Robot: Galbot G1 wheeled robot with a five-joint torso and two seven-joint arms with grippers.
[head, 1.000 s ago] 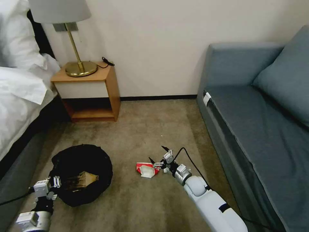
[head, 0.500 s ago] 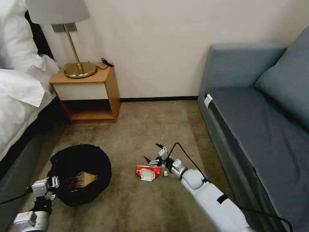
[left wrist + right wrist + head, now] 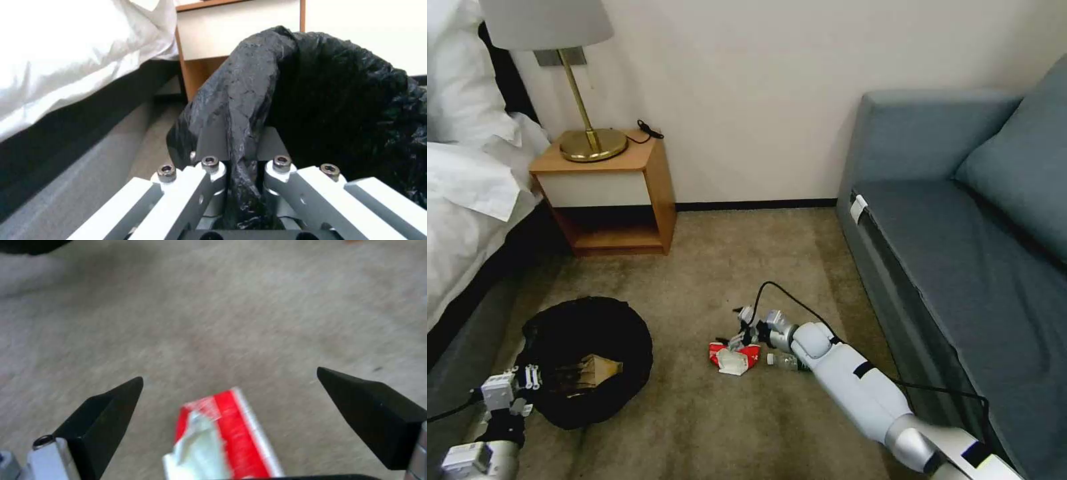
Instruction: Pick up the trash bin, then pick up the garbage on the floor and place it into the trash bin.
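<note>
Right end effector (image 3: 229,396) gapes wide over the red-and-white wrapper (image 3: 222,440); left end effector (image 3: 242,160) pinches the trash bin (image 3: 320,93) liner.

trash bin (image 3: 587,360): crinkly glossy black plastic | red-and-white wrapper (image 3: 734,357): creased, shiny | carpet (image 3: 727,267): matt pile

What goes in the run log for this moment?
left gripper: shut on black-bagged round trash bin | right gripper: open over red-and-white crumpled wrapper | clear bottle: on carpet
</note>
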